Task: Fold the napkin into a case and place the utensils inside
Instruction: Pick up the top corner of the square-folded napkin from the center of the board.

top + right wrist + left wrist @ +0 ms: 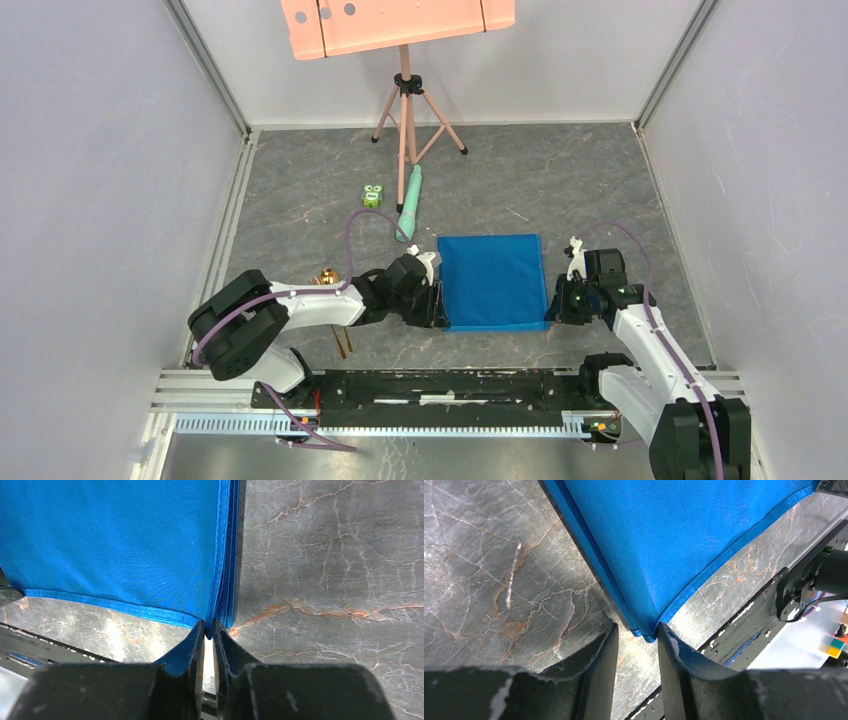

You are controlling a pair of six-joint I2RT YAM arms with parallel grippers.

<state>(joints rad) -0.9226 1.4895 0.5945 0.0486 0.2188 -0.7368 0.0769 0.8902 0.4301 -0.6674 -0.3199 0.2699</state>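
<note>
Blue woven cloth, the napkin [492, 282] lies folded into a flat, layered rectangle on the grey veined table [560, 180] between both arms. The right gripper [209, 625] pinches its near right corner. The left gripper [637, 627] has its jaws apart around the near left corner.

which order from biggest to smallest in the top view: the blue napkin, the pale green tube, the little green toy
1. napkin, by far the largest
2. pale green tube, long but thin
3. green toy, smallest

The tube and toy lie farther from the camera, but the gaps are plain enough.
</note>
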